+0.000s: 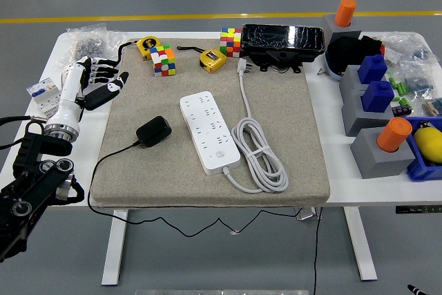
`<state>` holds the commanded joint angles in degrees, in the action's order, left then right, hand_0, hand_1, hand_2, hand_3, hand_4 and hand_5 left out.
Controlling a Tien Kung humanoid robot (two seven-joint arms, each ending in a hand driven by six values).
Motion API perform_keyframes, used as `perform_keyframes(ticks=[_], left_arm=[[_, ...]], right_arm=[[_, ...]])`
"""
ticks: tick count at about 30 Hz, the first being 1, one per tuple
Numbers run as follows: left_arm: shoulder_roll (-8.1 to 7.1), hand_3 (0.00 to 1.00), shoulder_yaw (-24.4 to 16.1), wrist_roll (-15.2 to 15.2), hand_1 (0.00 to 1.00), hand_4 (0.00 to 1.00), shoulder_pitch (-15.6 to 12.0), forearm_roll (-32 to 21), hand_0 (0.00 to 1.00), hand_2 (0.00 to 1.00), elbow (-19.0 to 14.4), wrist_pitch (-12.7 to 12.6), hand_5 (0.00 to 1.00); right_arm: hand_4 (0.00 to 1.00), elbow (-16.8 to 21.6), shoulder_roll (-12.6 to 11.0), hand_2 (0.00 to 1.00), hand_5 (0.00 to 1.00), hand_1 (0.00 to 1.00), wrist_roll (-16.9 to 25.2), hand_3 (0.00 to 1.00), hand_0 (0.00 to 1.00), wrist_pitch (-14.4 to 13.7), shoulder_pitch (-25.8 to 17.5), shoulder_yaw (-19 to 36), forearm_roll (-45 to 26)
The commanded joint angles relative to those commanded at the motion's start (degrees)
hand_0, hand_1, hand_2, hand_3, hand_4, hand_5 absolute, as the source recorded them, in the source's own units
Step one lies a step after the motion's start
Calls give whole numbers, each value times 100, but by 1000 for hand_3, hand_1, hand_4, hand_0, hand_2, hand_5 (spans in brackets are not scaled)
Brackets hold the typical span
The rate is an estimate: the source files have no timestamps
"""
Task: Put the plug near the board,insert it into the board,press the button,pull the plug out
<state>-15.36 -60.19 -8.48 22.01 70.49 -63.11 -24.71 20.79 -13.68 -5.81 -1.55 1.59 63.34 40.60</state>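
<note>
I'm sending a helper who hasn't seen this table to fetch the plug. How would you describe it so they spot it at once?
Start at the beige mat covering the table's middle and find the white power strip lying on it. Just left of the strip, apart from it, lies the plug: a small black block with a thin black cord trailing off the mat's near edge, the only black thing beside the strip.

Bright even light, sharp pic, soft shadows, slight glare.

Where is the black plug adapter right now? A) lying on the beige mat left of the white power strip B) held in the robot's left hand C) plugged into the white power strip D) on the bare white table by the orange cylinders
A: the black plug adapter lies on the beige mat, left of the white power strip and apart from it; the left hand is open at the mat's far-left corner, holding nothing.
</note>
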Motion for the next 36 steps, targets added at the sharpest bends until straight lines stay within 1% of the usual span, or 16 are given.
perform_keyframes(ticks=[15,23,36], left_arm=[[20,581,-82,36,593,773,-53,1,571,568,-27,5,310],[51,581,-121,49,592,773,-132,11,569,567,-40,0,310],[67,581,-130,72,592,772,-123,29,567,568,-50,14,309]], right_arm=[[897,-1,48,661,420,644,5,558,542,-5,-18,101,30],[897,5,82,661,420,644,7,558,542,-5,-63,180,39],[897,7,106,661,420,644,6,559,542,-6,-66,254,46]])
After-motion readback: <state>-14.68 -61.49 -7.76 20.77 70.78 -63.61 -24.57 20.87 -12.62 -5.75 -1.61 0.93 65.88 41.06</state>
